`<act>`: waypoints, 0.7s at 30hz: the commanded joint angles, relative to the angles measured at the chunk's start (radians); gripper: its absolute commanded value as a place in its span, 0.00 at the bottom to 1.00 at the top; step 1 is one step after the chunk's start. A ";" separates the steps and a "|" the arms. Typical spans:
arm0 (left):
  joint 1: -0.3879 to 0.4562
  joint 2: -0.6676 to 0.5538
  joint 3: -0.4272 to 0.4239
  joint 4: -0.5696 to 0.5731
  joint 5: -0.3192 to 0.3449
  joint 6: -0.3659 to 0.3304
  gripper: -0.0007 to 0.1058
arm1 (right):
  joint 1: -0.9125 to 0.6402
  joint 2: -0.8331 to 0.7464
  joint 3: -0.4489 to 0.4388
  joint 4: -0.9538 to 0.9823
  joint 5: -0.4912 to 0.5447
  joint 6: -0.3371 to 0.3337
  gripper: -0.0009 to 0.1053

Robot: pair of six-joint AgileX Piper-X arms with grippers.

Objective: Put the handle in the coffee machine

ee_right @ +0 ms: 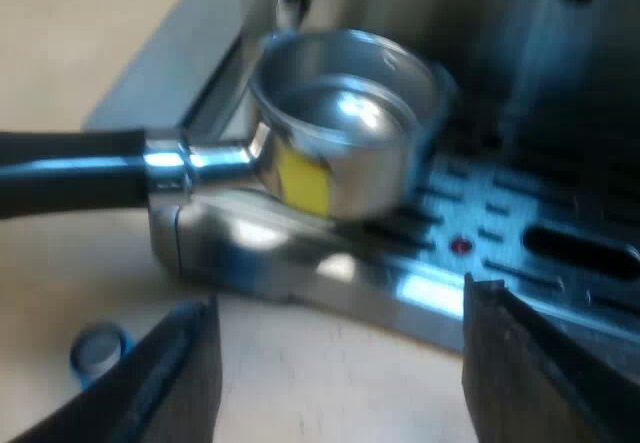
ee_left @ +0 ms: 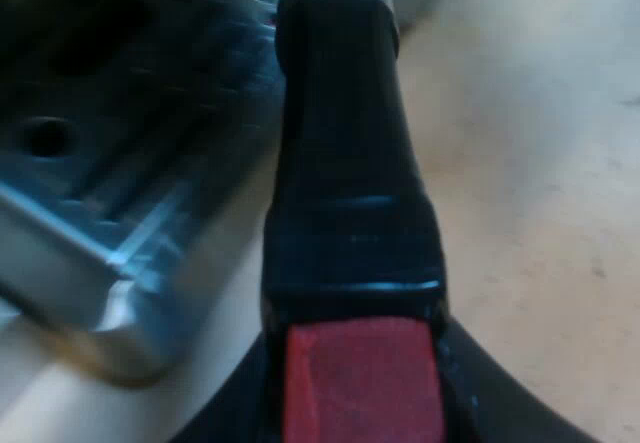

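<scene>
Holder [ee_right: 340, 133] basket mouth-up and empty, yellow patch on its wall. Sits over espresso machine's drip tray [ee_right: 520, 253], not locked in; contact with tray unclear. Left gripper [ee_left: 360, 393] fingers [ee_left: 490, 413] clamped on handle's red end [ee_left: 362, 378], its tip cut off. Right gripper [ee_right: 340, 363] fingers apart. Blue tamper [ee_right: 98, 351] on tabletop [ee_right: 80, 43], blurred.

My left gripper [ee_left: 362, 403] is clamped on the handle [ee_left: 350, 163] at its red end. My right gripper [ee_right: 340, 363] stands with fingers [ee_right: 180, 373] spread wide apart.
</scene>
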 commanded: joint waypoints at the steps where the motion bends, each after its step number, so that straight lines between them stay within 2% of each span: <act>1: 0.014 -0.005 -0.012 -0.037 0.057 0.005 0.01 | -0.001 0.016 -0.008 -0.068 0.067 -0.013 0.53; 8: 0.014 0.020 -0.023 -0.099 0.057 0.005 0.01 | -0.001 0.096 -0.006 -0.218 0.151 -0.013 0.53; 12: 0.014 0.093 -0.028 -0.123 0.057 0.013 0.01 | 0.001 0.138 -0.006 -0.312 0.198 -0.013 0.53; 16: 0.014 0.166 -0.058 -0.129 0.057 0.057 0.01 | 0.001 0.172 -0.006 -0.375 0.253 -0.013 0.53; 21: 0.014 0.226 -0.080 -0.200 0.057 0.057 0.01 | 0.001 0.219 -0.006 -0.450 0.262 -0.020 0.53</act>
